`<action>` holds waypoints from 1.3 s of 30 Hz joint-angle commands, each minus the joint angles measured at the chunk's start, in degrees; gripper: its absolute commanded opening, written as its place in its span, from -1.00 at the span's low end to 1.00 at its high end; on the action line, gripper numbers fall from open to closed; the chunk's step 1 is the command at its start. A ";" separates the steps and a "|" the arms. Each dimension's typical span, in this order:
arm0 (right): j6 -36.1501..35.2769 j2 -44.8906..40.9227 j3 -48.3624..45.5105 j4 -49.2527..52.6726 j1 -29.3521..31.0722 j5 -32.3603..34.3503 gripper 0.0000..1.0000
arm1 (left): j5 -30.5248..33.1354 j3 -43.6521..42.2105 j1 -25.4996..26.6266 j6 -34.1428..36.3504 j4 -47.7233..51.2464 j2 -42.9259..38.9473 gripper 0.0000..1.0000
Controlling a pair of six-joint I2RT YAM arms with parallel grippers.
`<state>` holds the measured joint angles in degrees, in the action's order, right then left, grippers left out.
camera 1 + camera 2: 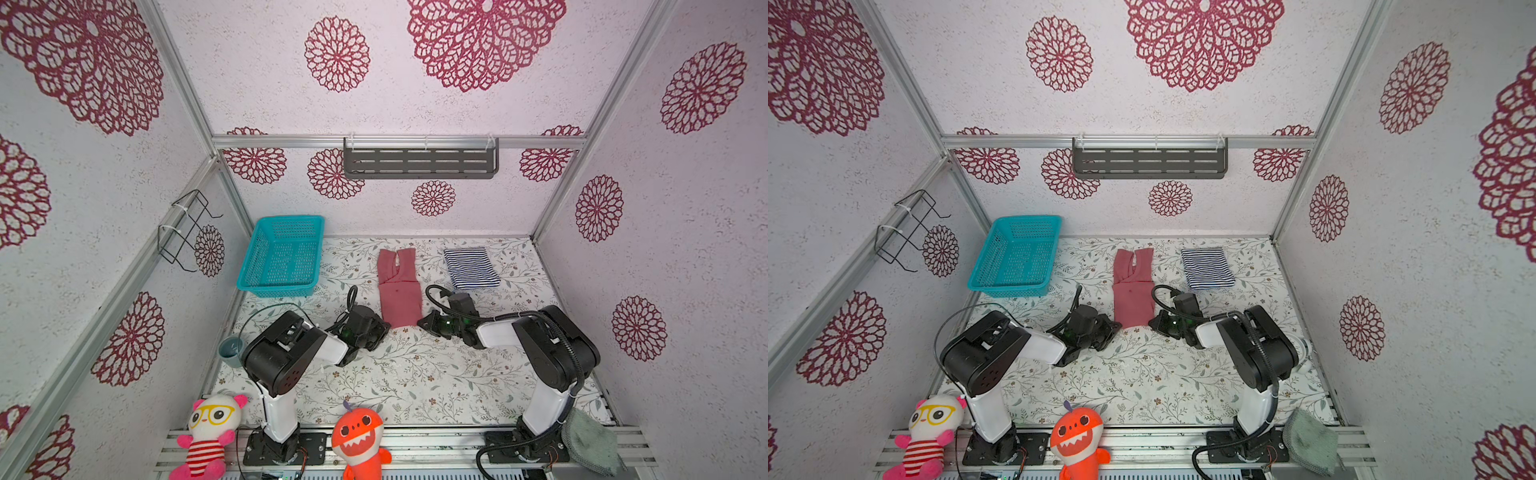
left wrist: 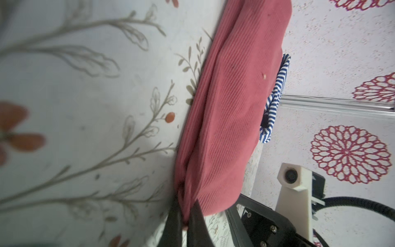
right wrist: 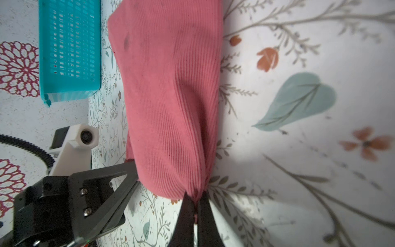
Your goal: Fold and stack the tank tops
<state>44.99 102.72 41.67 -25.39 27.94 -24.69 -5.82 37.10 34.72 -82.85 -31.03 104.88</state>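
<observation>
Right of centre in both top views, the striped top (image 1: 471,268) looks folded already, while the red top (image 1: 399,299) mid-frame lies as a long strip, left jaws and right jaws pinching its lower corners, so I'd guess halving and stacking remain.

on the table (image 1: 415,374), the basket (image 1: 276,259) sits back left. the plain tank top (image 1: 400,291) lies mid-back, with the striped tank top (image 1: 471,268) apart on its right. the left gripper (image 1: 384,328) and right gripper (image 1: 422,322) meet its near corners, one on each side.
</observation>
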 commanded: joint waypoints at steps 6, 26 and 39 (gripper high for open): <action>-7.20 -13.67 0.93 15.50 5.03 5.49 -1.00 | 6.35 -1.43 2.94 5.68 15.26 -13.11 -1.00; -11.34 -32.99 6.75 38.60 12.45 9.36 -1.00 | 11.29 10.56 7.30 21.63 41.83 -31.54 -1.00; -14.12 -20.89 15.41 36.25 2.85 -1.08 -1.00 | 3.76 24.26 -2.80 31.15 39.77 -16.28 -1.00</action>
<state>32.49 80.60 54.63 11.73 32.21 -21.63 -1.28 58.52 34.02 -54.98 9.56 87.00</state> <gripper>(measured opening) 0.049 0.057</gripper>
